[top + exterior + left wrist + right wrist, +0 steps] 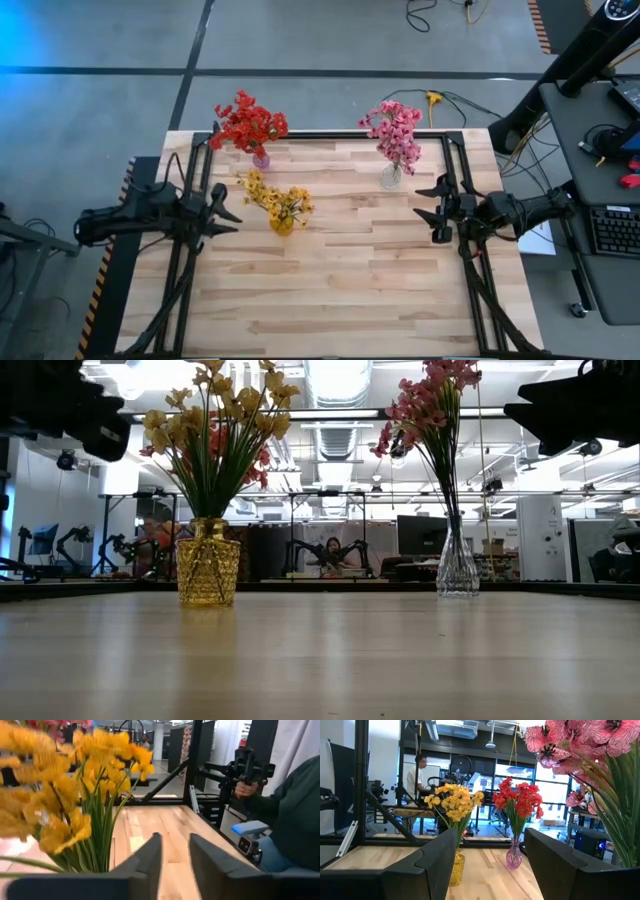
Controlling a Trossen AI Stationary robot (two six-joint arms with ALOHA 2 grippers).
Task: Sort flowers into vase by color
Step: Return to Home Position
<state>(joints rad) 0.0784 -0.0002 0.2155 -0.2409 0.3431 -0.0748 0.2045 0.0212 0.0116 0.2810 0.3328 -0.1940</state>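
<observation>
Red flowers [249, 124] stand in a small pink glass vase [261, 158] near the table's far edge. Yellow flowers [272, 196] stand in an amber vase [283, 224] at mid-table. Pink flowers [395, 130] stand in a clear vase [391, 177] toward the far right. All stems stick down into their vases. My left gripper [228, 211] is nearly closed, raised left of the yellow flowers. My right gripper [428, 205] is open, raised right of the clear vase. In the low view the amber vase [208, 562] and clear vase [457, 565] stand upright on the table.
Black frame rails [350, 135] run along the table's far edge and down both sides. The near half of the wooden table [340, 300] holds no objects. A seated person [295, 815] in a dark green sleeve shows beyond the table in the left wrist view.
</observation>
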